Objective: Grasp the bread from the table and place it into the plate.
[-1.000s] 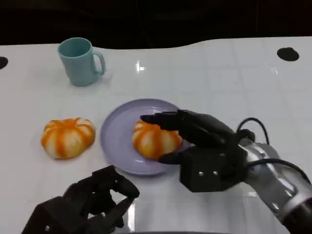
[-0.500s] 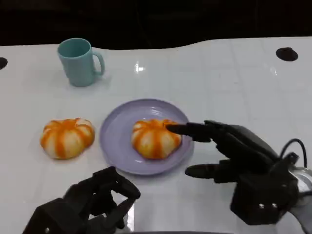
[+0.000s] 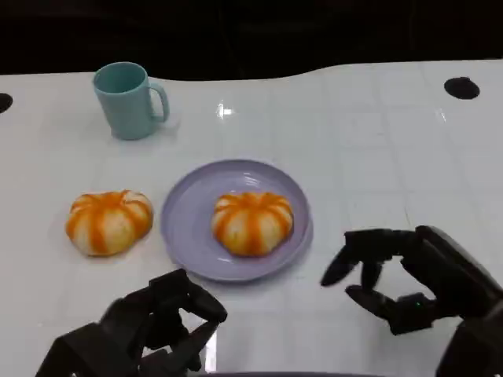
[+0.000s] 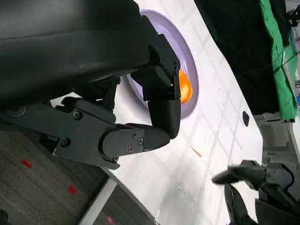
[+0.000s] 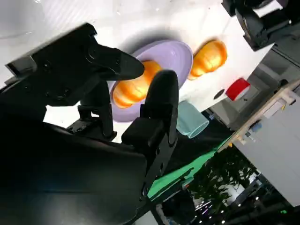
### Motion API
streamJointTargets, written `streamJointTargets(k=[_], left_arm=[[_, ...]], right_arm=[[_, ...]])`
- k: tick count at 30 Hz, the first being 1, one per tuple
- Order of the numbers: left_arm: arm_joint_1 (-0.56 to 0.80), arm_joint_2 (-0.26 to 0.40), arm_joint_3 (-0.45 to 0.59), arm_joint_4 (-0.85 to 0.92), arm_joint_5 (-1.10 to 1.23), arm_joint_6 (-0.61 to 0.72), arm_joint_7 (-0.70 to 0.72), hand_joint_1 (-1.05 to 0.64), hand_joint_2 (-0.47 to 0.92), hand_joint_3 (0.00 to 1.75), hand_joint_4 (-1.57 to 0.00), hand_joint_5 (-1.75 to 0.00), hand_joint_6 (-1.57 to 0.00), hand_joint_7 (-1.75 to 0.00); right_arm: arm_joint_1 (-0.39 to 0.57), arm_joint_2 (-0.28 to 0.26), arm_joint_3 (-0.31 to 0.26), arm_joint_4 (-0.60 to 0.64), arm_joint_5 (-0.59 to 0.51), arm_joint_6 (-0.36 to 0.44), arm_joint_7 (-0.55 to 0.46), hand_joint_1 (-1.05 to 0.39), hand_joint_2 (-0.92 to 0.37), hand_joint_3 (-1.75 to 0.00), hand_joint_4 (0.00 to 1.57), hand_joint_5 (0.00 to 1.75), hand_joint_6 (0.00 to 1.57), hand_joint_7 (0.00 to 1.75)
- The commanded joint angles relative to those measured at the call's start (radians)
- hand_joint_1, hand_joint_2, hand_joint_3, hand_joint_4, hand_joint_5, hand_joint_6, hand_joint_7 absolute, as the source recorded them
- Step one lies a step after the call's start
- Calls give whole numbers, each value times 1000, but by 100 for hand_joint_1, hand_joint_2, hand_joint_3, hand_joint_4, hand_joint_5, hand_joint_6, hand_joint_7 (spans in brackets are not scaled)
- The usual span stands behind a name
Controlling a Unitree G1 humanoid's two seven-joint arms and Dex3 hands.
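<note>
- The right hand (image 3: 393,275) hung low over the white table (image 3: 377,149), off to the right of the plate (image 3: 189,236) and apart from its rim.
- Its fingers (image 3: 369,243) were partly closed and loosely bent toward the plate, with nothing between them; it held nothing.
- In the right wrist view the same hand (image 5: 136,93) showed its fingers (image 5: 161,101) parted, with the plate (image 5: 180,54) and both breads beyond them.
- The left hand (image 3: 153,326) lay at the near edge of the table, in front of the plate and clear of it.
- Its fingers (image 3: 192,302) were curled inward on nothing; the left wrist view showed the hand (image 4: 140,108) the same way, fingers (image 4: 164,112) folded with nothing in them.
- One bread (image 3: 252,222), round with orange and pale stripes, sat inside the lilac plate, a little right of its middle, with no hand touching it.
- A sliver of that bread (image 4: 184,87) showed on the plate (image 4: 187,61) in the left wrist view, past the folded fingers.
- A second bread (image 3: 109,221) of the same look lay on the table just left of the plate, not touching it.
- A teal mug (image 3: 128,99) stood upright well behind that second bread, handle pointing right.
- Two dark round spots marked the table, one at the far right (image 3: 461,87) and one at the far left edge (image 3: 4,101).
</note>
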Motion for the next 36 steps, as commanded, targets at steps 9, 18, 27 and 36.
streamJointTargets(k=[9,18,27,36], left_arm=[[3,20,9,-27,-5,24,1,-40,92,48,-66,-175,-58,-137],[-9,28,21,-20,-16,28,-6,-40,92,49,-65,-175,-57,-138],[-20,32,26,-1,-11,22,-3,-37,92,49,-64,-175,-58,-137],[-44,34,31,50,-11,-14,-6,-35,92,47,-65,-175,-59,-136]], right_arm=[[164,-41,-68,-257,-1,158,33,1,-33,-126,88,175,87,124],[234,-13,-68,-266,-56,164,-30,1,-35,-123,86,175,85,125],[209,2,-64,-97,-112,13,-149,-1,-28,-130,91,175,88,132],[168,6,-60,-19,-132,-25,-182,-7,-22,-134,97,175,90,135]])
